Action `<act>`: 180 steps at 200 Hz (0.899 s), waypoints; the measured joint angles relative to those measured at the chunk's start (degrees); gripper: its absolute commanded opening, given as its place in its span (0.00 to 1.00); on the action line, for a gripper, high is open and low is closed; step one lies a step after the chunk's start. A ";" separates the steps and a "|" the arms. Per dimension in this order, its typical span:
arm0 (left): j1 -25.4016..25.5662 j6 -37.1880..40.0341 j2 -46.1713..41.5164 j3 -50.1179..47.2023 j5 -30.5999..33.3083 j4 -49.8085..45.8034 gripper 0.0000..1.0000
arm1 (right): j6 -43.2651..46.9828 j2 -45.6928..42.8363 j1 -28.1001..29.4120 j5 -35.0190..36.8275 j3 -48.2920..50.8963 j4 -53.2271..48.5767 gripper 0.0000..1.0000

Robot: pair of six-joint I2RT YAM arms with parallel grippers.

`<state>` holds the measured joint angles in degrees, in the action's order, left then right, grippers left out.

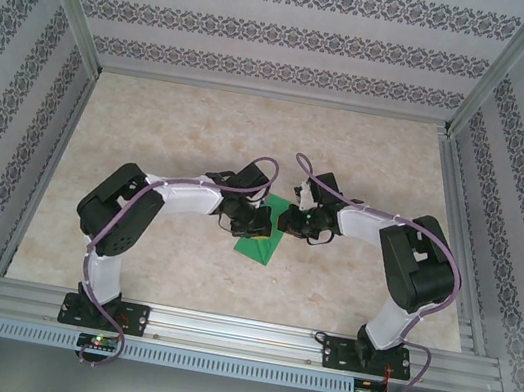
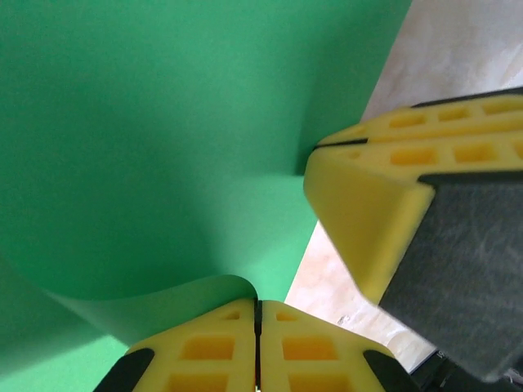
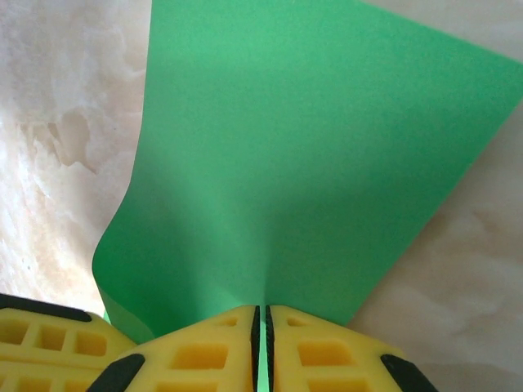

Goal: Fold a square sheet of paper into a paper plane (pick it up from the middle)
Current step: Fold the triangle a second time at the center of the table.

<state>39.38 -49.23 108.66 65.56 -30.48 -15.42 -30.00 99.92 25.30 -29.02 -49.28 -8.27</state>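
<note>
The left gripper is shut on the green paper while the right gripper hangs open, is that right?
Not quite: the right gripper is also shut on the green paper, as the right wrist view shows. The left gripper is shut on it, as you said.

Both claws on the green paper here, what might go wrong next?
The left claw seems to pinch only the curled edge of the green paper, so it may slip out. The paper bows between it and the right claw, so a crease could land crooked. Pulling apart might tear it.
</note>
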 measured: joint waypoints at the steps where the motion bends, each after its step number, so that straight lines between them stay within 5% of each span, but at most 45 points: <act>1: 0.00 0.02 0.11 0.09 0.00 0.02 0.09 | 0.00 0.00 0.00 0.00 0.02 0.00 0.13; 180: 0.00 0.55 3.93 2.32 -1.03 1.66 0.09 | 0.02 0.26 -0.02 -0.55 0.70 0.24 0.12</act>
<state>39.38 -48.69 112.60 67.88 -31.51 -13.76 -29.98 100.18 25.28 -29.56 -48.58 -8.03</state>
